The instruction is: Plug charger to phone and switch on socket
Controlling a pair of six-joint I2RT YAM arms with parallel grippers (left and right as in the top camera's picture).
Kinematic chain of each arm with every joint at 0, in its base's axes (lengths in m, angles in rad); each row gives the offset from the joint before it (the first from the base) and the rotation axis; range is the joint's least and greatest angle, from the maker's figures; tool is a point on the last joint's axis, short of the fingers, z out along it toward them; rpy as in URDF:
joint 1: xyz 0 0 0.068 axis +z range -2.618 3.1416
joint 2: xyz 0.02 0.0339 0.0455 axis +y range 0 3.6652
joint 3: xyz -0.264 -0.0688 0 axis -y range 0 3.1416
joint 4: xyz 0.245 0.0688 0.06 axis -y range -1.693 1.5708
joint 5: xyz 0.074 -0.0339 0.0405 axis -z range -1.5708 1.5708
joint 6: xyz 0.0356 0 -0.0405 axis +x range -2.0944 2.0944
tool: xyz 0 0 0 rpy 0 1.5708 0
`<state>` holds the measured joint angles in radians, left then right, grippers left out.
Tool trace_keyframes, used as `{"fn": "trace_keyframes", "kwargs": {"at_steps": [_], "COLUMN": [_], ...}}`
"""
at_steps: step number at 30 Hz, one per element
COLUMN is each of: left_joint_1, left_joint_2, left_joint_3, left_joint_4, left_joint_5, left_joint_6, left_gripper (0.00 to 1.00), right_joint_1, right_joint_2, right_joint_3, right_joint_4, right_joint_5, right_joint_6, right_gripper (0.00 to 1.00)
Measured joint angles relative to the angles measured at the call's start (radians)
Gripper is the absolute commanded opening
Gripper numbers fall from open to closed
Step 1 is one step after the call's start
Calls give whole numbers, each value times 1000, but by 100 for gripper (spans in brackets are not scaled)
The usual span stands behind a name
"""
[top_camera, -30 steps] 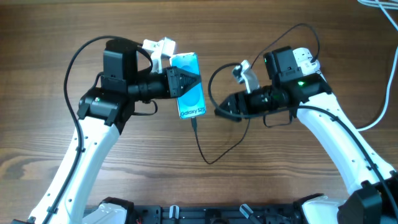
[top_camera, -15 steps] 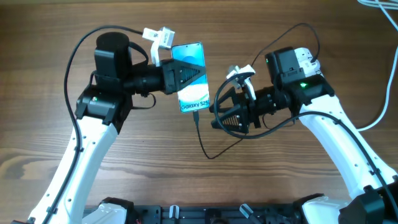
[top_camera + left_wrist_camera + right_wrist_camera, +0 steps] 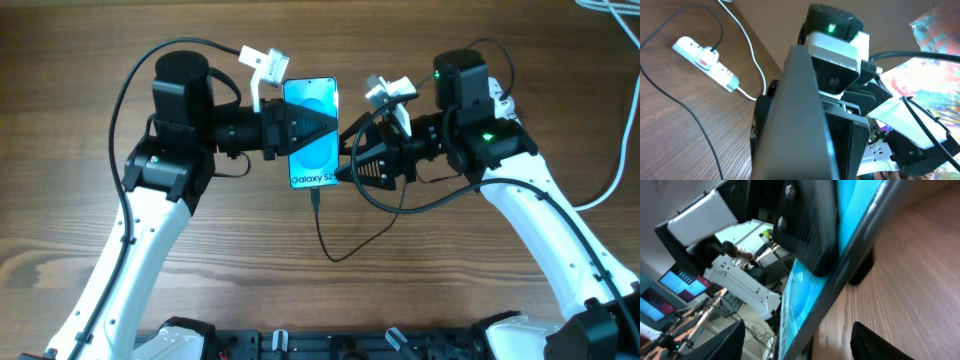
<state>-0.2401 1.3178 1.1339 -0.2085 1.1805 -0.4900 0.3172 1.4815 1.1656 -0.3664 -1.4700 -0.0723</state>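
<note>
My left gripper (image 3: 306, 132) is shut on the phone (image 3: 312, 150) and holds it above the table, teal "Galaxy S25" screen up. In the left wrist view the phone (image 3: 800, 110) is a grey slab filling the space between the jaws. The charger's black cable (image 3: 330, 250) runs from the phone's bottom edge, loops down and goes off right under the right arm. My right gripper (image 3: 352, 166) is open at the phone's right edge; in the right wrist view the phone (image 3: 850, 225) lies between its fingers (image 3: 722, 340). The socket (image 3: 705, 60) lies on the table behind my right arm, a plug in it.
A thick white lead (image 3: 752, 50) runs from the socket. A white cord (image 3: 622, 140) hangs along the table's right edge. A white part of the socket (image 3: 495, 97) shows past the right wrist. Black robot cables arch over both arms.
My left gripper has carried the phone right and a little up. My right gripper has stayed open and moved up-left to the phone's right edge. The cable has stayed at the phone's bottom.
</note>
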Motion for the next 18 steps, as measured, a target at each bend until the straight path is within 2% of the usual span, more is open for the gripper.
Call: {"fn": "trace_keyframes", "kwargs": {"at_steps": [3,7,12,14,18], "left_joint_1": [-26,-48,-49,-49,-49], "left_joint_2": [0,0,0,0,0], "left_joint_3": [0,0,0,0,0], "left_joint_4": [-3,-3,12,12,11], "left_joint_5": [-3,-23,-48,-58,-82], "left_joint_6": [15,19,22,23,23], "left_gripper": [4,4,4,4,4], "right_joint_1": [0,16,53,55,55], "right_joint_2": [-1,-1,-1,-1,-1], "right_joint_3": [0,0,0,0,0], "right_joint_4": [112,151,151,151,144], "right_joint_5": [1,55,109,121,140], "right_joint_6": [138,300,402,418,439], "right_gripper": [56,42,39,33,32]}}
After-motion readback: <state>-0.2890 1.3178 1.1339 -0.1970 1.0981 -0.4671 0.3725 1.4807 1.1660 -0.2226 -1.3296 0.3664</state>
